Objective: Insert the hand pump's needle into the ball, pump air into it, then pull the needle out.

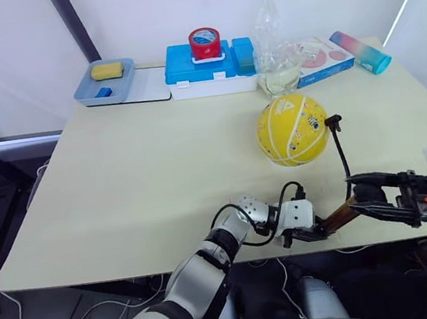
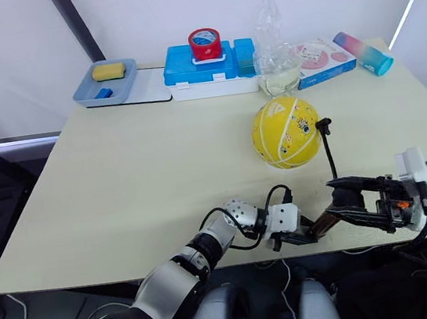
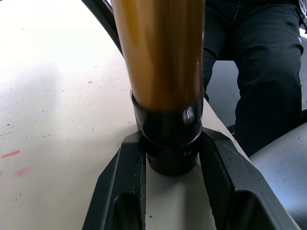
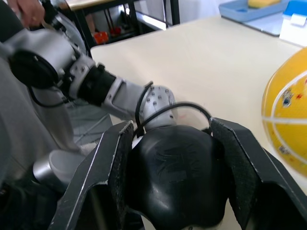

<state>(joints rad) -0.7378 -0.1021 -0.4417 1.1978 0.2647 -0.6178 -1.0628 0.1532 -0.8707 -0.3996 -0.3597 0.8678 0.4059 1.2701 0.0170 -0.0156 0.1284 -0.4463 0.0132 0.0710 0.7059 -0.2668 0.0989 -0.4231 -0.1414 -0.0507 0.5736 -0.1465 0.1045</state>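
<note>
- Your left gripper's fingers clamp the hand pump's lower black cap; the forearm reaches low along the table's near edge
- Your right gripper closes on the pump's black top end, arm level
- The hose rises to the needle fitting, touching the ball's side, beyond the pump

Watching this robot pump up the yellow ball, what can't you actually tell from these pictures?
- Needle: too small in the head views to tell whether it sits inside the ball; just the hose fitting shows beside it.
- Hand pump: its barrel is cut off by the left wrist view's edge.
- Ball: cut off by the right wrist view's edge.
</note>
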